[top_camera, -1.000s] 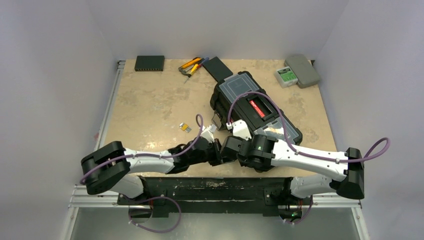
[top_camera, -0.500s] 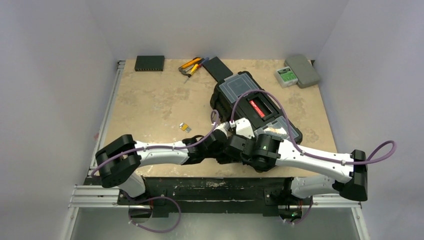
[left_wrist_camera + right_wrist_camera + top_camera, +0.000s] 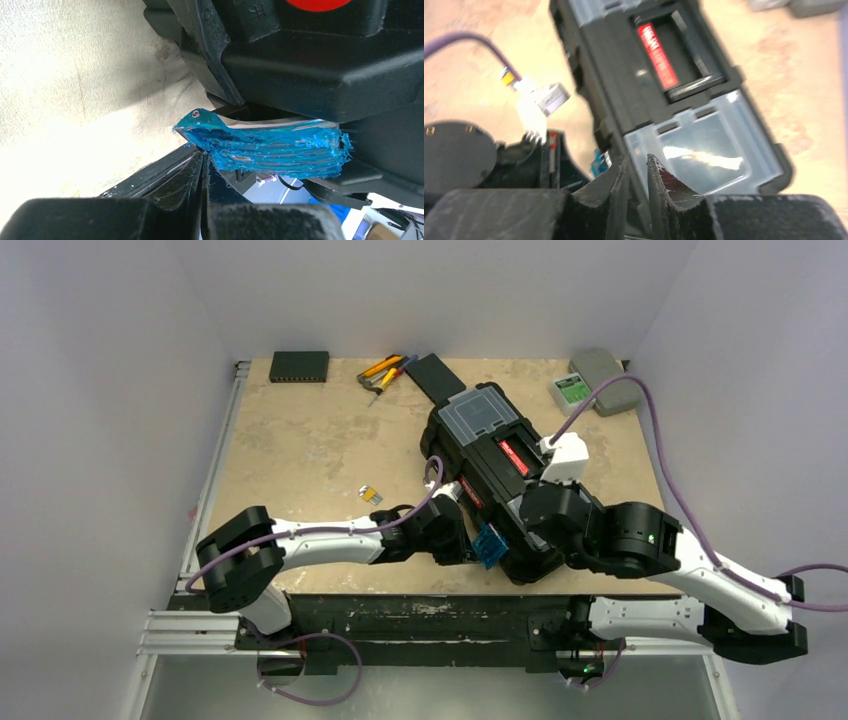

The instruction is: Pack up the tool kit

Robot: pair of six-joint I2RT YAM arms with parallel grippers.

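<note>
Your left claw [image 3: 203,162], tips together, sits under flipped-out blue plastic latch [image 3: 270,145] of large black plastic toolbox [image 3: 455,445]. Push latch flat. Steady lid with your right claw [image 3: 637,167], barely apart, empty.

The black toolbox [image 3: 462,452] lies slantwise on the table [image 3: 300,450]. Its red-labelled handle [image 3: 513,457] faces up, and a clear-lidded compartment [image 3: 478,418] sits at its far end. The right arm [image 3: 620,535] lies across the toolbox's near end and hides the lid there. A blue latch [image 3: 488,545] juts from the toolbox's near left side, with the left gripper [image 3: 468,540] just beside it. Yellow-handled hand tools [image 3: 385,373] lie beyond the toolbox's far left corner. A grey case [image 3: 590,385] sits off its far right.
</note>
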